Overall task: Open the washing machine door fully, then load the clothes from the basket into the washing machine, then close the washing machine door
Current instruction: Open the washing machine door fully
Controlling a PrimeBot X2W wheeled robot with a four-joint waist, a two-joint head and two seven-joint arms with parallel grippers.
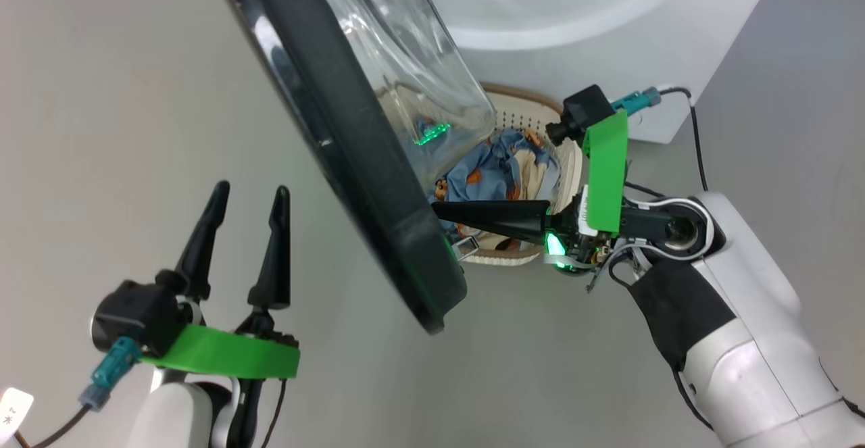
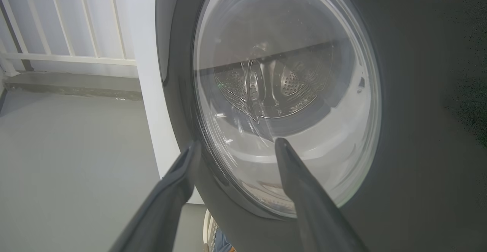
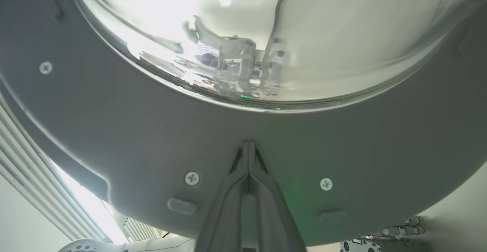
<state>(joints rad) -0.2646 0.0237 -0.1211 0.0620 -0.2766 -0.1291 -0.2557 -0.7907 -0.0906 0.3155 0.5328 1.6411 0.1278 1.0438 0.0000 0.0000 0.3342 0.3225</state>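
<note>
The washing machine door (image 1: 351, 137) stands partly open, edge-on across the head view, its glass bowl bulging toward the white washing machine (image 1: 574, 36). My right gripper (image 1: 438, 209) is shut, its tips pressed against the door's dark grey inner face (image 3: 152, 130) below the glass. My left gripper (image 1: 250, 198) is open at the lower left, on the door's outer side, apart from it. Through the glass window (image 2: 285, 92) the steel drum shows. The basket (image 1: 534, 113) sits on the floor below the machine, holding the light blue printed clothes (image 1: 493, 167).
Grey floor (image 1: 101, 130) spreads to the left and right of the machine. A black cable (image 1: 696, 137) runs from my right wrist camera. White railing bars (image 2: 68, 24) stand beyond the machine in the left wrist view.
</note>
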